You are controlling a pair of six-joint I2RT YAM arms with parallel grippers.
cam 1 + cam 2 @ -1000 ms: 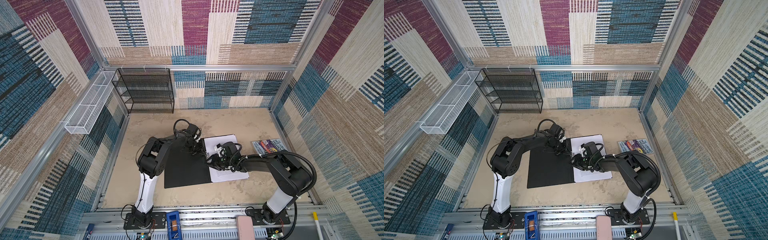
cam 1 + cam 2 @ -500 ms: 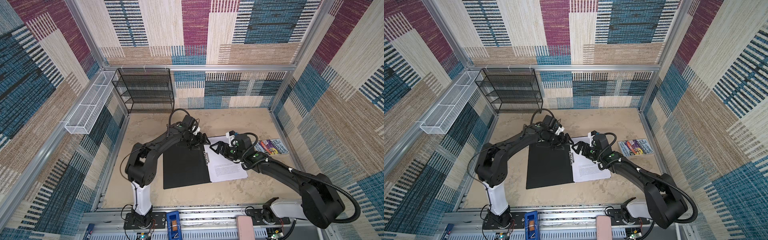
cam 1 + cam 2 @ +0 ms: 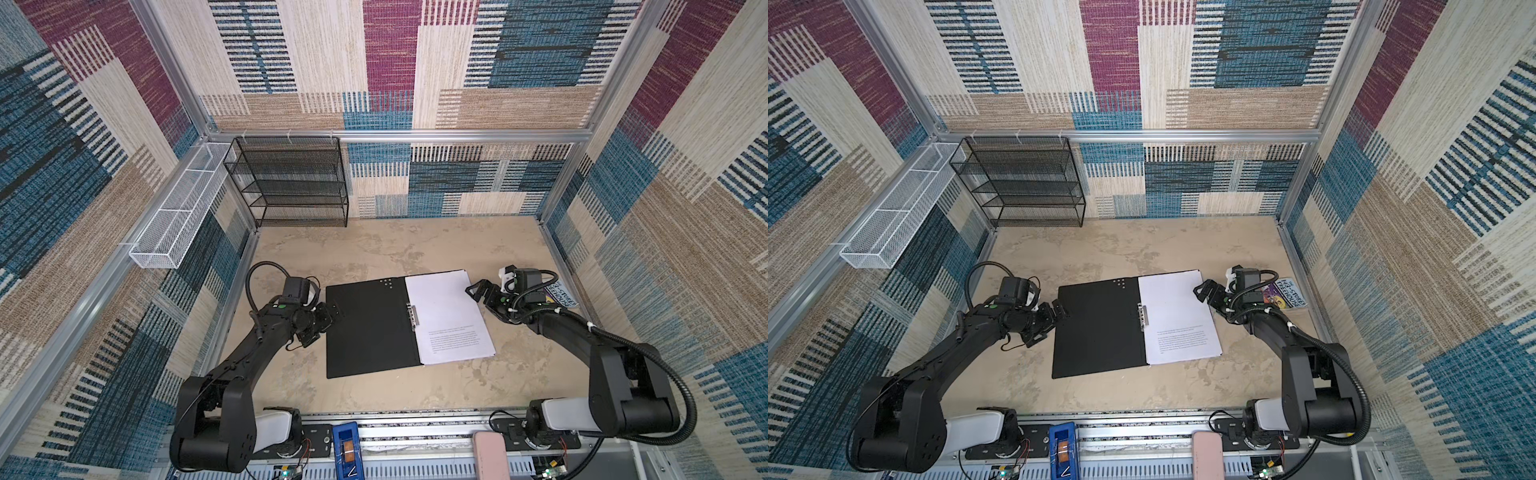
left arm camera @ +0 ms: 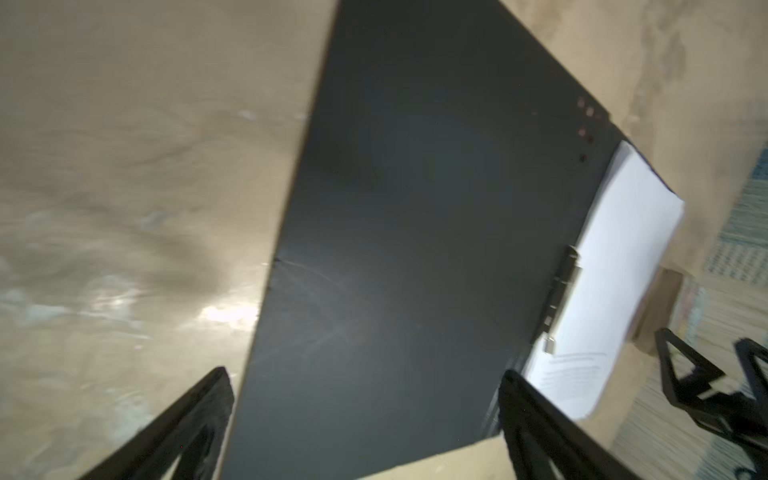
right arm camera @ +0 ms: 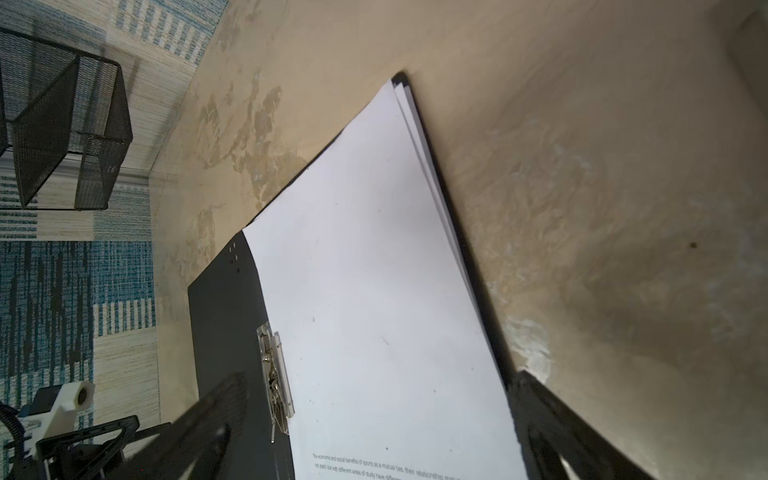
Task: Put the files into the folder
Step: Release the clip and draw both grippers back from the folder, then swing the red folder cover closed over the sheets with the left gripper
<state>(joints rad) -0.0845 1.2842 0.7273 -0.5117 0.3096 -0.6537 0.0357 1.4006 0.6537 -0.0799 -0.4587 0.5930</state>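
Think of the sandy-brown table top [image 3: 374, 249] as a clock, with 12 at the far wall.

At 10 o'clock, a long white wire basket [image 3: 174, 216] hangs on the side wall. At 11 o'clock, a black metal mesh shelf rack [image 3: 291, 183] stands against the far wall.

At 9 o'clock is the left gripper [image 3: 326, 322]. Its two black fingers [image 4: 195, 419] are spread wide with nothing pinched between them. It is just beside the left edge of the folder. It does not touch it.

The flat folder [image 3: 365, 328] lies open in the middle of the table, black inside facing up. Its left half is bare black. A small shiny metal clip [image 3: 411, 316] sits on the fold in the middle.

The files, a stack of white paper sheets [image 3: 449, 316], are in the folder. They lie flat on its right half, with their left edge at the clip. The top sheet has small printed words on its lower part. In the right wrist view, a few sheet edges show at the far corner of the stack [image 5: 374, 270].

At 2 o'clock from the folder is the right gripper [image 3: 482, 297]. Its fingers [image 5: 552, 419] are spread wide too and hold nothing. It is near the top right corner of the papers.

At 3 o'clock, by the side wall, lies a colourful blue and purple paperback book [image 3: 1287, 293], partly hidden behind the right arm.
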